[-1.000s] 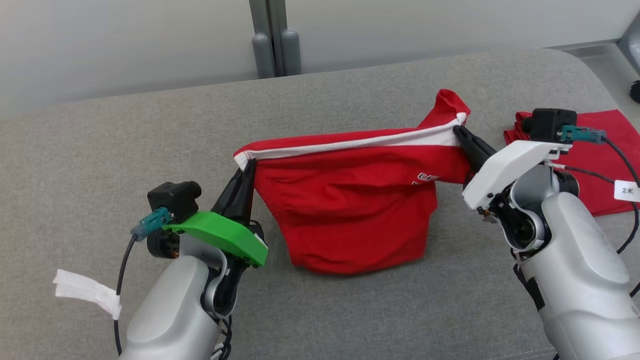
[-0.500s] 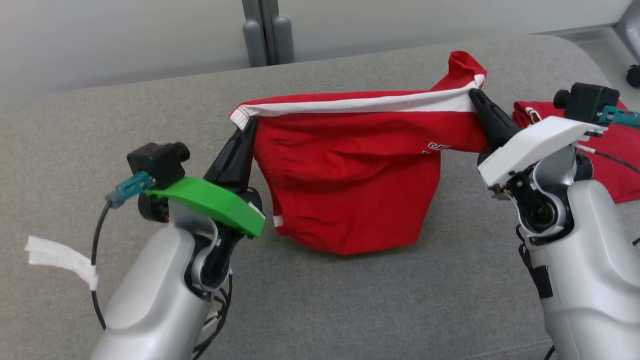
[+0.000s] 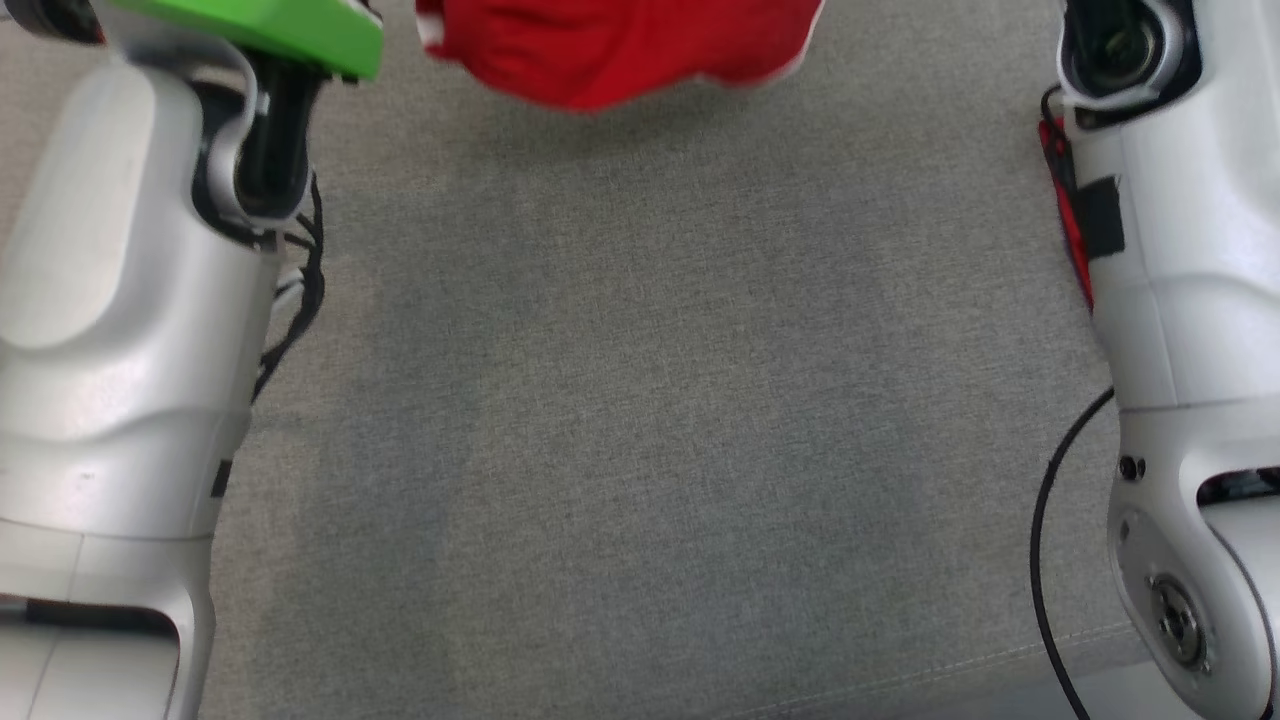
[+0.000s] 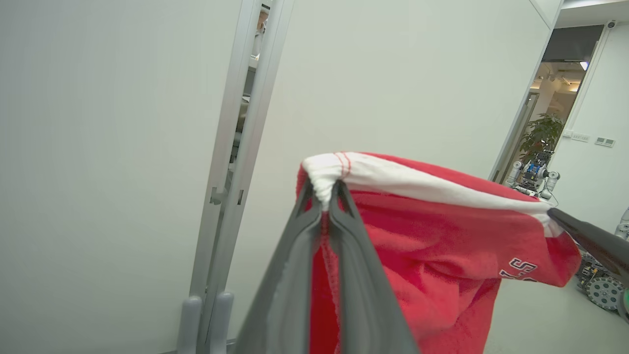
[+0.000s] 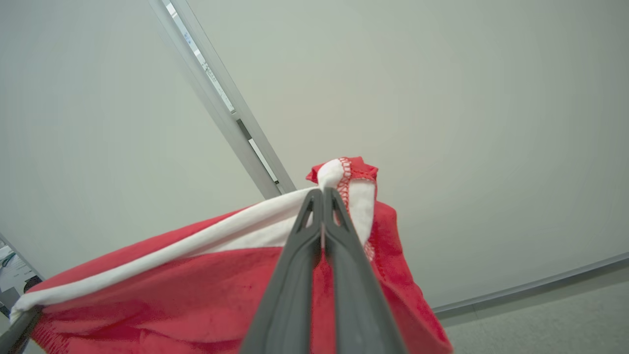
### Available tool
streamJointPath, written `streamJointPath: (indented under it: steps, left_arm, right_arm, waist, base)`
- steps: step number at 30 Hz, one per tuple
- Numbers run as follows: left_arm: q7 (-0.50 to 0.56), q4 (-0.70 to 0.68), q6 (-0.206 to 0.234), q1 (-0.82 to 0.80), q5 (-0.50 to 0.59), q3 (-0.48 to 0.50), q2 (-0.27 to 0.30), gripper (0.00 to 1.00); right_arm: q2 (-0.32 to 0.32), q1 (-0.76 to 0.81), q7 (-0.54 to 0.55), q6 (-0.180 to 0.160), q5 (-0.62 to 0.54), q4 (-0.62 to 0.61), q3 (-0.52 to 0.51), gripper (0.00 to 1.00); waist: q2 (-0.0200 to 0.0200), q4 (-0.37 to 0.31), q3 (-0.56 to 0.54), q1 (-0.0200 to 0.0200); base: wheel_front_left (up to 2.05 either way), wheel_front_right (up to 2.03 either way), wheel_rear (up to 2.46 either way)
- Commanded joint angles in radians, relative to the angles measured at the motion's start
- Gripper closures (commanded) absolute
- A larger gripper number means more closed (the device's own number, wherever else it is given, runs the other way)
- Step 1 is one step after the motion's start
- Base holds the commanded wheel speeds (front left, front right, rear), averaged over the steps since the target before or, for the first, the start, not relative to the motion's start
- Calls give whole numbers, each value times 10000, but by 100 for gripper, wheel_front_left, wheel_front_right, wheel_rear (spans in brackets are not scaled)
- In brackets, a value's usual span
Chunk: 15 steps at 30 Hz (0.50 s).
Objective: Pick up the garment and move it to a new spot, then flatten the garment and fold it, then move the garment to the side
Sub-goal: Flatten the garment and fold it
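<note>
Two pinches hold one garment [image 4: 442,236] up in the air, and that is what my screens give me. The left gripper [image 4: 324,194] is clenched on one end of the garment's white band [image 4: 432,186], and the bunched white corner pokes out just past its tips. The right gripper [image 5: 323,192] is clamped on the other end of that band, with a red-stitched flap of the garment standing up behind its tips. Between the two the band runs taut, and the red body of the garment sags below it in soft folds. White lettering [image 4: 521,269] shows on the garment near the right gripper's end, too partial for me to read.

From the head camera I get the garment's lower edge, blurred, with the grey pad [image 3: 640,400] spread beneath it. Whether the hem touches the pad I cannot tell. The left forearm [image 3: 110,300], with its green cover [image 3: 260,30], stands to the garment's left and the right forearm [image 3: 1190,250] to its right. A sliver of a second red cloth [image 3: 1058,165] lies against the right forearm, lower than the garment, and a black cable [image 3: 1040,530] loops below that.

Behind the garment the wrist cameras show a pale wall [image 4: 123,147] with a metal post [image 4: 236,147] — and, past the garment's right end, a plant [image 4: 540,135] in a doorway.
</note>
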Motion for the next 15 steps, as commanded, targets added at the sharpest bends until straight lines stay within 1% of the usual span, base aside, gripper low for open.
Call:
streamJointPath:
  steps: [1,3,5,7,10,12,15]
  left_arm:
    - [-331,98,-10,-532,194,141,42,100]
    - [-638,110,-98,-1063,322,209,-25,100]
    - [-811,101,-183,-1296,505,179,-127,100]
    - [-912,83,-277,-1286,755,49,-195,100]
    - [-962,169,-381,-767,1012,-274,-344,100]
    - [-990,239,-467,-365,1121,-446,-466,100]
    - [-1007,168,-539,380,1240,-623,-604,100]
  right_arm:
    - [-58,-536,-644,-20,116,152,36,100]
    - [-56,-1105,-1381,-20,345,257,143,100]
    - [-48,-1403,-1805,-20,546,389,317,100]
    - [-60,-1451,-2003,-18,661,495,552,100]
    - [-285,-987,-2124,-15,670,677,1019,100]
    - [-379,-601,-2103,-12,849,801,1341,100]
    - [-717,132,-1992,-12,1153,738,1842,100]
  waist:
    - [-1,-267,924,-1]
    - [-1,-218,1023,-1]
    - [-1,-143,1088,-1]
    - [-1,-74,1152,-1]
    - [-1,44,1273,-1]
    - [-1,135,1318,-1]
    - [-1,299,1275,-1]
  base:
    - [0,0,0]
    - [0,0,0]
    - [0,0,0]
    - [0,0,0]
    - [0,0,0]
    - [0,0,0]
    - [0,0,0]
